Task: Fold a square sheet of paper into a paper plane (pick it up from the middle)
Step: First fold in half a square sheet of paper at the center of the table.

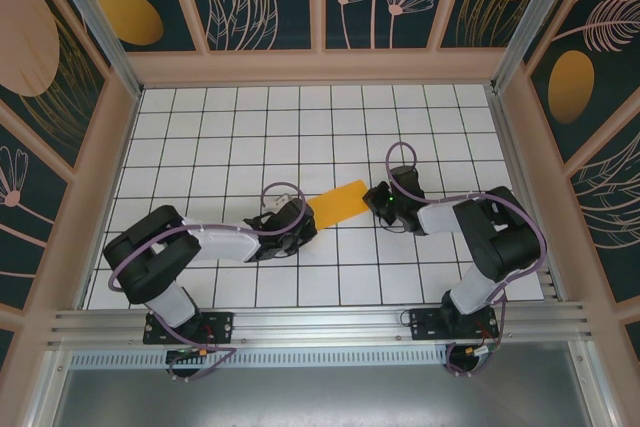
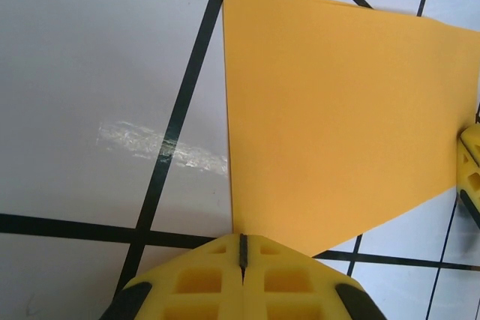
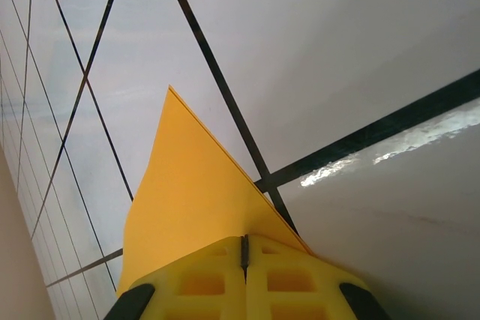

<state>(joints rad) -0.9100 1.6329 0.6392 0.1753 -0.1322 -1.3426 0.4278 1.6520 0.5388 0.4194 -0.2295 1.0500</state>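
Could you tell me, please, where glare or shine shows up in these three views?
Left wrist: a shiny streak on the table beside the sharp-edged paper. Right wrist: glare along a black grid line. Top external: even light, no glare on the table.

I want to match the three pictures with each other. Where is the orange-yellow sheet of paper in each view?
Top external: the sheet of paper lies near the centre, slanted.
Left wrist: it is at the upper right, one corner at the left pincer.
Right wrist: it is at the lower left, its end in the right pincer.
Shared landmark: the black grid lines beneath the sheet.
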